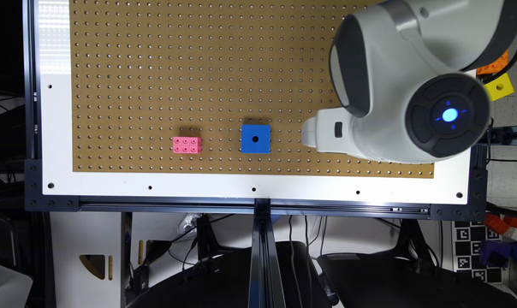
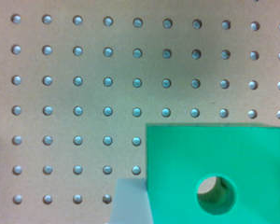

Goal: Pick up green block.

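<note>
Hand (image 1: 310,131) sits at right of the exterior frame; whether it grips, I cannot tell. Green block (image 2: 214,172) lies on the pegboard surface (image 2: 84,93).

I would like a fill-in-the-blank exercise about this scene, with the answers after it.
1. The cube with a dark hole in the middle of the pegboard is ____.
2. The studded brick toward the exterior view's left of that cube is ____.
3. In the wrist view, the block close to the camera is ____.
4. The cube at the exterior view's right edge, off the pegboard, is ____.

Missing words: blue; pink; green; yellow
</note>
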Motion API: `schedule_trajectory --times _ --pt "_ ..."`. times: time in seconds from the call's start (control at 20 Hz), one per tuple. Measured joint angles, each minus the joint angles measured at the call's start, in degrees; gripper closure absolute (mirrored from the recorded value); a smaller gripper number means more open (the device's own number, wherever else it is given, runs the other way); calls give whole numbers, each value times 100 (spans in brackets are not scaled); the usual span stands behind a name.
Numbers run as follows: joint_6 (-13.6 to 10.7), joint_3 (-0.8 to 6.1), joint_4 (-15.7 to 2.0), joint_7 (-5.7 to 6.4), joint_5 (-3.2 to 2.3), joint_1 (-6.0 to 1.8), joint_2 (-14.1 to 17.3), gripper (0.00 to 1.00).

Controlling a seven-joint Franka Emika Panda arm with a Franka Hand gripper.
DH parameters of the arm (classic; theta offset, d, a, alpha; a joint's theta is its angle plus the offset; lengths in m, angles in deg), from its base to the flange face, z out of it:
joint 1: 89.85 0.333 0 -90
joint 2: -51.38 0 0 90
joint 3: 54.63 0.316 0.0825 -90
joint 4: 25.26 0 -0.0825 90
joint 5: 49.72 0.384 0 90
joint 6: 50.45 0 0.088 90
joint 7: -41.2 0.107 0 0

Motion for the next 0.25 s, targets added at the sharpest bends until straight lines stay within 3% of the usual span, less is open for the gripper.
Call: schedule_trajectory --times 0.25 --pt "-75 5 2 4 0 0 -66 100"
